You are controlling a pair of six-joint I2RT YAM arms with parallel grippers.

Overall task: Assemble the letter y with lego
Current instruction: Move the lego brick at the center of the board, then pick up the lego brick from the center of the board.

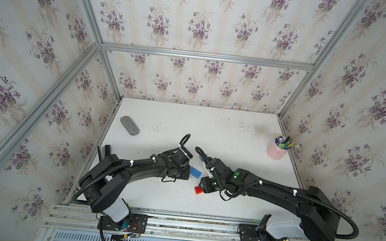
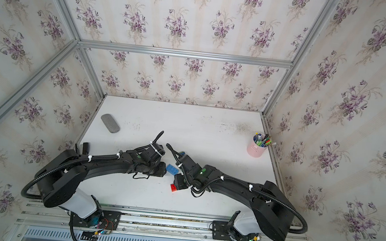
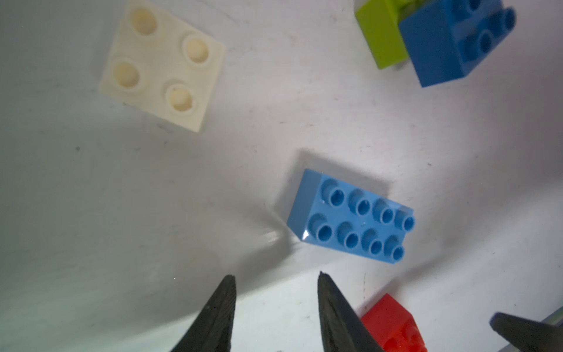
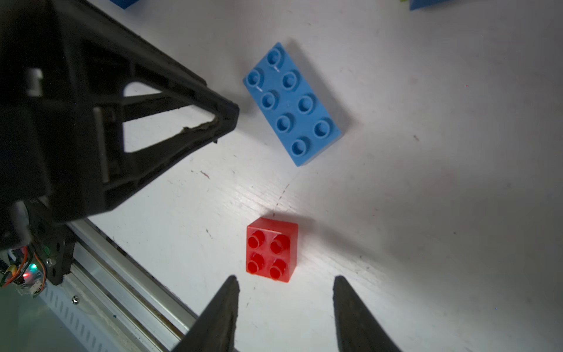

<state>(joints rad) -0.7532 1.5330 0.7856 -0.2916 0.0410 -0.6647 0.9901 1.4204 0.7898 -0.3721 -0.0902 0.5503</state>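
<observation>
A: Overhead, in both top views, the work sits mid-table. The left gripper (image 1: 187, 174) is just beside the long light blue plastic brick (image 1: 195, 172). The right gripper (image 1: 202, 186) hangs by the small red plastic brick (image 1: 197, 191). From up here I cannot tell how the jaws stand.

B: Anything else in shot?

A: A pink cup of pens (image 1: 277, 151) and a grey oblong pad (image 1: 129, 125), both well apart from the work on the white tabletop (image 1: 210, 130).

B: The left wrist view?

A: Left jaws parted, nothing between them. The light blue brick lies flat, studs up, ahead of the tips and off to one side. Farther on lie a square cream-white plastic brick (image 3: 163, 65) and a lime green plastic brick (image 3: 380, 33) touching a dark blue plastic brick (image 3: 457, 42). Whether those two are pressed together, I cannot tell.

B: The right wrist view?

A: Right jaws spread, empty. The red brick sits studs up just ahead of the gap, a little nearer one finger. No letter stands assembled; I judge the step to be picking up the red arm piece.

B: How to do it well?

A: Likely this: centre the gap over the brick, square to its sides. Come down so the pads meet two flat opposite faces below the studs, close firmly, lift level. The left gripper might steady the light blue brick so it cannot skid when red is pressed on.
</observation>
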